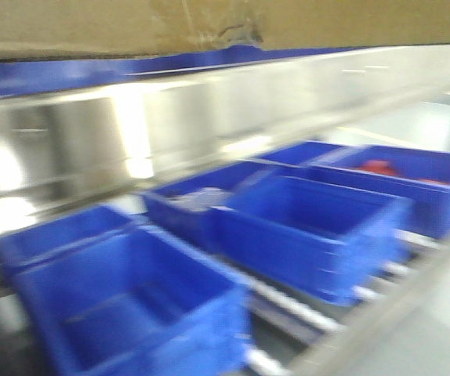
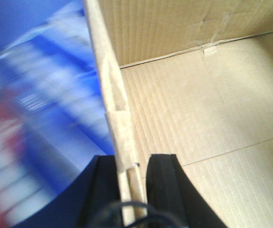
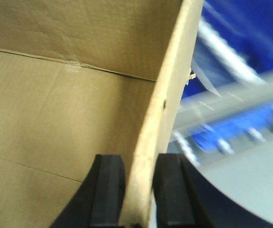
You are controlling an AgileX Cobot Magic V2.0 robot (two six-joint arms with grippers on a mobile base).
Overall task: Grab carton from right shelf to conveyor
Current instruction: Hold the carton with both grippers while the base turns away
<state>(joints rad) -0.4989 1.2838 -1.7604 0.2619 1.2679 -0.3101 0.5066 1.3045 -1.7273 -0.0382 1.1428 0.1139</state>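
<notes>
The brown carton (image 1: 209,23) fills the top of the front view, held above the right shelf (image 1: 92,141) with its steel rail. In the left wrist view my left gripper (image 2: 131,166) is shut on the carton's left wall (image 2: 112,95), one black finger outside, one inside the open box (image 2: 198,104). In the right wrist view my right gripper (image 3: 139,166) is shut on the carton's right wall (image 3: 167,95), with the box interior (image 3: 55,104) to its left. The conveyor is out of view.
Several blue plastic bins (image 1: 303,227) sit on roller tracks (image 1: 288,305) below the steel rail. One bin at the right holds something red (image 1: 378,167). A blue strip (image 1: 68,74) runs just under the carton. All views are motion-blurred.
</notes>
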